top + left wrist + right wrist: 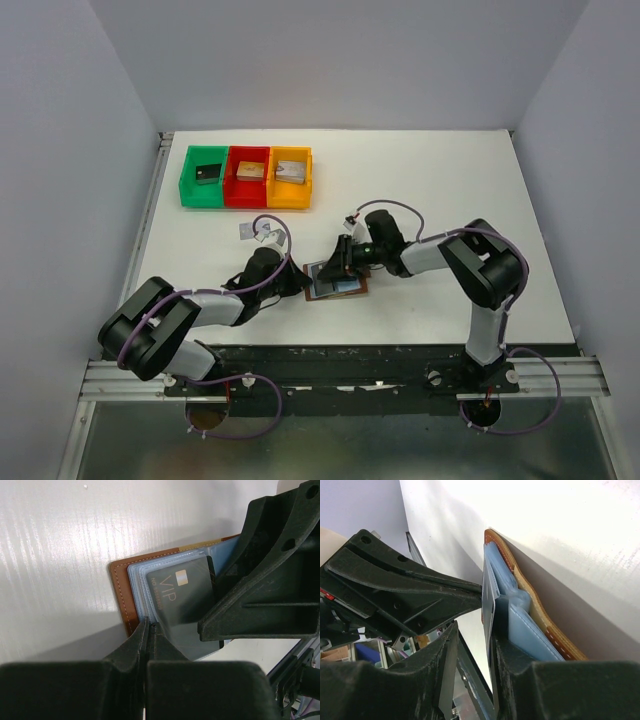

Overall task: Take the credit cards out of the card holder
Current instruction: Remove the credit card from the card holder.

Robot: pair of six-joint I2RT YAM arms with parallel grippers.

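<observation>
Left tool [148, 630] nearest, pinched shut on the edge of the open card holder [120, 587], which lies on the desk [60, 555]. Black VIP card [180, 592] sits in its clear sleeve — not out. Right tool [472, 636] has its jaws parted, straddling that card's edge. Extraction looks underway; one pale card [247, 231] on the desk is maybe out already.

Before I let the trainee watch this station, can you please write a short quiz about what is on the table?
1. True or false: the left end effector is shut on the edge of the card holder.
2. Which colour is the middle tray? A green, B red, C orange.
3. Fill in: the black card reads ___.
Key: 1 true; 2 B; 3 VIP.
</observation>
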